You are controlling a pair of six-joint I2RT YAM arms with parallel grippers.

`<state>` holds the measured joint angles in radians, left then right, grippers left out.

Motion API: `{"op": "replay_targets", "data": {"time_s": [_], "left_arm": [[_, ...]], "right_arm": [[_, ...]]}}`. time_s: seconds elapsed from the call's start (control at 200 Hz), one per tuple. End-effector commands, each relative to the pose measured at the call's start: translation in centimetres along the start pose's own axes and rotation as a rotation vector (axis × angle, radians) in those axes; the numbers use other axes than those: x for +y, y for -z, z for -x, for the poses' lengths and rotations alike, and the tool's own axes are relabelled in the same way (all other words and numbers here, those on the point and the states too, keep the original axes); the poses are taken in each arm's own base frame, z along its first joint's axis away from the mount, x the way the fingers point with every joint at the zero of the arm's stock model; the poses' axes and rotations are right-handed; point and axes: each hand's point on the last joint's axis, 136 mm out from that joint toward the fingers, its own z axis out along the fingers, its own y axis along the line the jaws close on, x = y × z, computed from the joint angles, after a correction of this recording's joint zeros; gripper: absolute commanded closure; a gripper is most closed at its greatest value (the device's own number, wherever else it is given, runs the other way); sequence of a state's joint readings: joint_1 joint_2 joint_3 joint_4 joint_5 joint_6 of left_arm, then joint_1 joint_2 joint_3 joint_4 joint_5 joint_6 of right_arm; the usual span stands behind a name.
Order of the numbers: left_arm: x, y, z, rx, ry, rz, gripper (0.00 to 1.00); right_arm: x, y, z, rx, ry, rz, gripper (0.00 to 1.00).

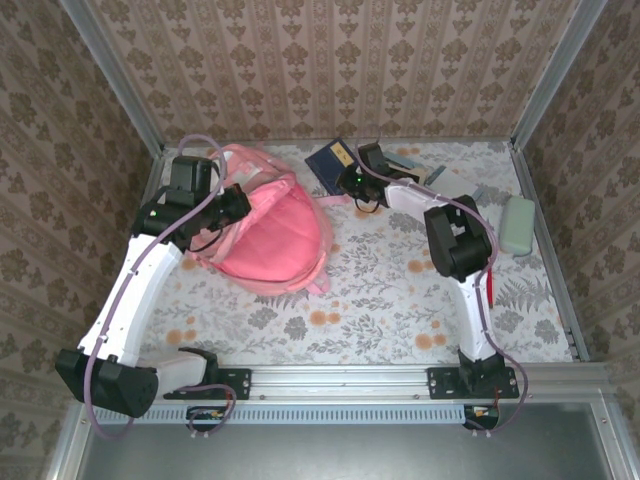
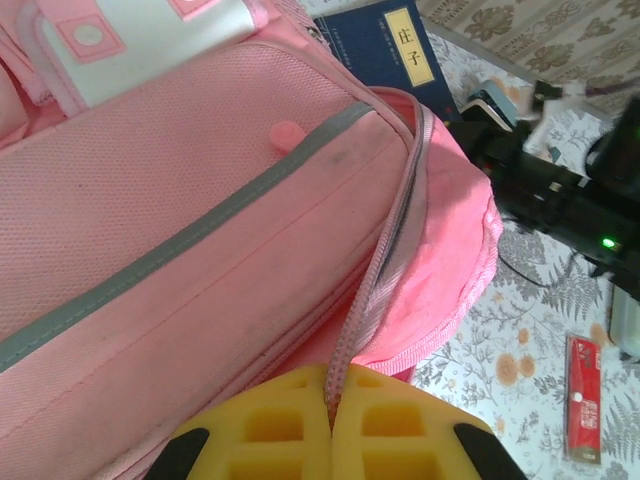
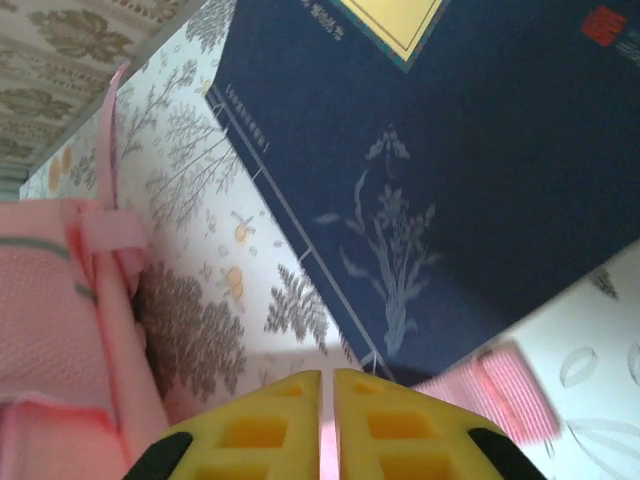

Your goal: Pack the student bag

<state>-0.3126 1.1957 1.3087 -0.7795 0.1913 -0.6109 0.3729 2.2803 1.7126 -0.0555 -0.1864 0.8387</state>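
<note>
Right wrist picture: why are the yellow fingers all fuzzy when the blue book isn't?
Right wrist: the right fingers sit very close to the lens, so they blur; the blue book is sharp. Left wrist: the left fingers are fuzzy too, the pink bag crisp. Top external: the bag glows a bit overbright.

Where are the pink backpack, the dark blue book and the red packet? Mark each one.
pink backpack (image 1: pixel 270 235): top external view, middle of its pink fabric.
dark blue book (image 3: pixel 470 170): right wrist view, on its front cover.
red packet (image 2: pixel 583 398): left wrist view, middle of the packet, lying on the tablecloth.
</note>
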Motion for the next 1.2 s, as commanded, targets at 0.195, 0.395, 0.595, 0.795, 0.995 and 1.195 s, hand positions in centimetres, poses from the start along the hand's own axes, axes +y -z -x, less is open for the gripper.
{"op": "replay_targets", "data": {"time_s": [0.195, 0.395, 0.595, 0.795, 0.995, 1.195], "left_arm": [[-1.5, 1.5, 0.7, -0.032, 0.025, -0.053, 1.00], [-1.4, 1.2, 0.4, -0.021, 0.026, -0.051, 1.00], [-1.3, 1.5, 0.6, -0.026, 0.018, -0.040, 1.00], [-1.3, 1.6, 0.9, -0.035, 0.000, -0.031, 1.00], [-1.3, 2.1, 1.5, -0.047, -0.028, -0.026, 1.00], [-1.1, 1.5, 1.6, -0.040, -0.031, -0.029, 1.00]], "right_arm": [[-1.9, -3.2, 3.5, -0.072, -0.058, -0.082, 0.89], [-4.5, -5.0, 2.7, 0.056, -0.055, -0.170, 0.89], [-6.8, -4.4, -0.3, 0.171, -0.066, -0.254, 0.89], [-7.8, -2.0, -3.3, 0.251, -0.056, -0.319, 0.92], [-7.6, 1.7, -6.7, 0.268, -0.065, -0.313, 0.92], [-9.9, 5.8, -11.5, 0.298, -0.106, -0.351, 0.91]]}}
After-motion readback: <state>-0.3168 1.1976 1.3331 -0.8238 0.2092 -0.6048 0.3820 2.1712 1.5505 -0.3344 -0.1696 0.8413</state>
